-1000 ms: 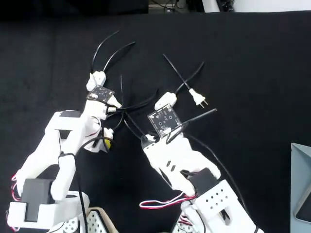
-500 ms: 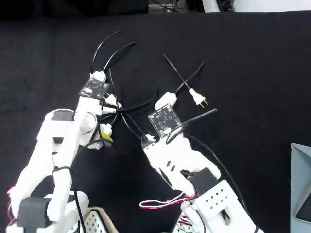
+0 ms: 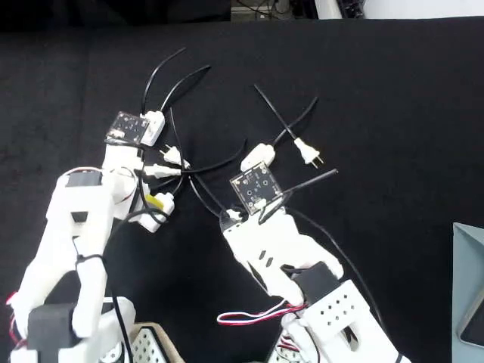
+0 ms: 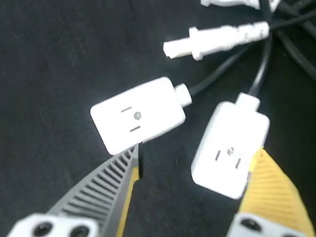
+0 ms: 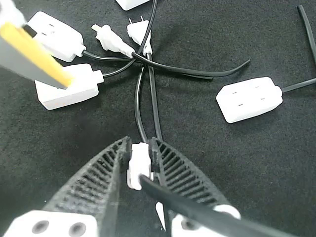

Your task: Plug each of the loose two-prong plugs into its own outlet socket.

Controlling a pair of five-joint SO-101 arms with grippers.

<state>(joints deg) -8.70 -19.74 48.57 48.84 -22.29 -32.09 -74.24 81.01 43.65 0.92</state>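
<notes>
The right gripper [image 5: 139, 145] pinched a white plastic two-prong plug [image 5: 138, 170], seemingly for insertion; at the table's ten o'clock, the spread left gripper [image 4: 196, 153] bracketed a white boxy plastic socket [image 4: 229, 148].

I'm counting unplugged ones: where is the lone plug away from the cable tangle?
High view: the plug lies on the black table, right of centre, just right of a white outlet socket and apart from it.
</notes>
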